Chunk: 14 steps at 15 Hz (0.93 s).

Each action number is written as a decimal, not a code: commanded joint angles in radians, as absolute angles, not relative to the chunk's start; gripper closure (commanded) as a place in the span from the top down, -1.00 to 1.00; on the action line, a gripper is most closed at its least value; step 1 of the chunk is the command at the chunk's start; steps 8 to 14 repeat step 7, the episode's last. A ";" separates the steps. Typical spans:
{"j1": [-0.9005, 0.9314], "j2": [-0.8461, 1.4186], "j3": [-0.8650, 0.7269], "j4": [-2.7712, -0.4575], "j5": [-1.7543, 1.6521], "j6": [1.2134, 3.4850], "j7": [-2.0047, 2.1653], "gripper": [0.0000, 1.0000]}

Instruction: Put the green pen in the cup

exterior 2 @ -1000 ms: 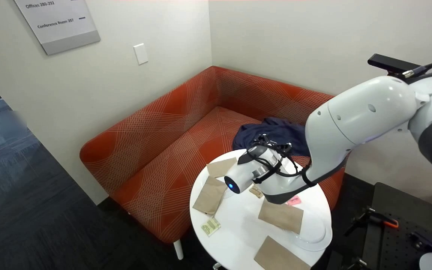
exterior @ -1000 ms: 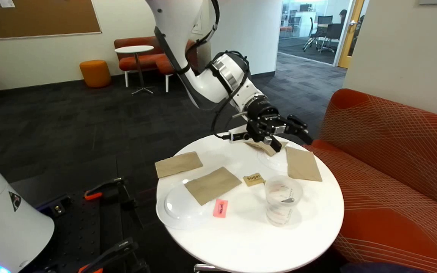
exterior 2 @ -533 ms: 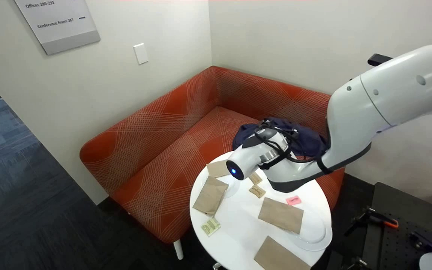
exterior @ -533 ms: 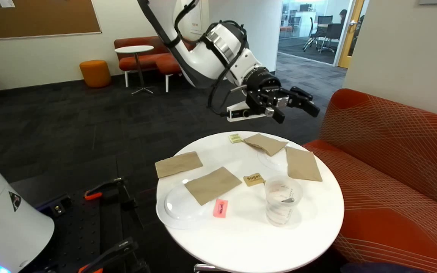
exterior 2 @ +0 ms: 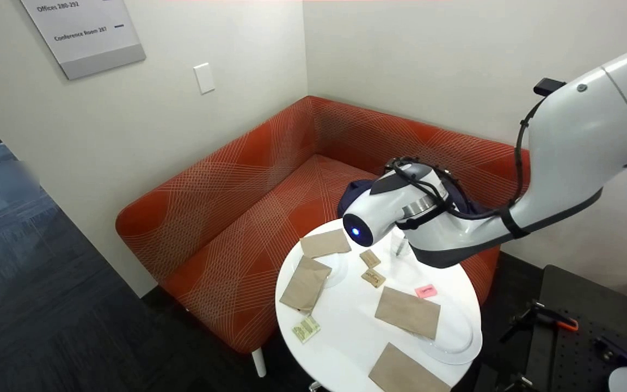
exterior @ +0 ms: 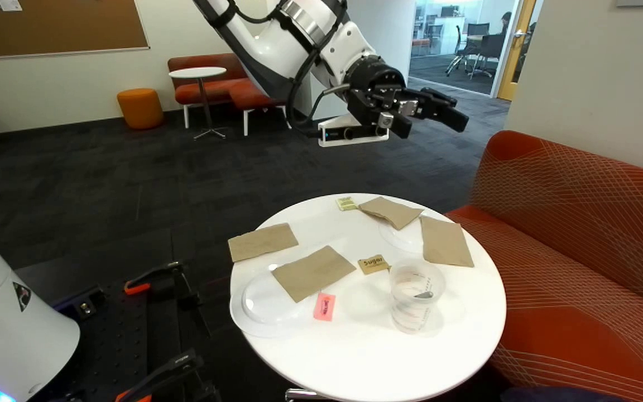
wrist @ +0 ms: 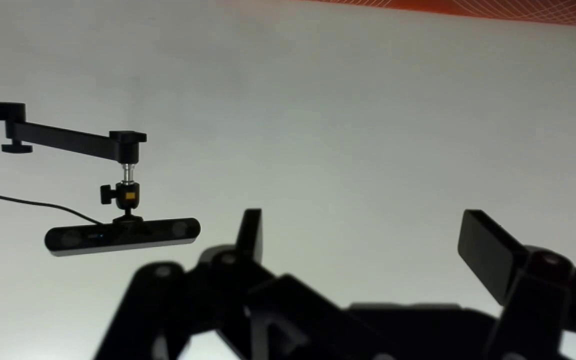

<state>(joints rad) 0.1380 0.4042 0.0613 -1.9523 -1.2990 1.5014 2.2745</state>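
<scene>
Green, thin, stick-like pen (exterior 2: 400,247) rests inside the clear, tapered plastic cup (exterior: 407,311); black two-finger gripper (wrist: 363,227) is positioned well apart from the cup; jaws spread wide.

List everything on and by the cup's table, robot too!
round table: one, white, foreground
plastic cup: one, clear, on table
pen: one, seemingly greenish, in cup
paper sheets: four, brown, on table
plastic plates: two, clear, overlapping sheets
sweetener packets: four (two brown, pink, yellowish), on table
couch: one, red, beside table
cloth: one, navy, on couch
clamps: at least two, black, near table
robot arm: one, white, above table level
gripper: one, black, open, on arm
base: one, white, near clamps
</scene>
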 commanded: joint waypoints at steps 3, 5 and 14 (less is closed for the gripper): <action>0.130 0.355 0.077 -2.000 -1.300 1.517 2.262 1.00; 0.129 0.333 0.080 -2.027 -1.300 1.528 2.261 1.00; 0.129 0.326 0.081 -2.036 -1.300 1.530 2.261 1.00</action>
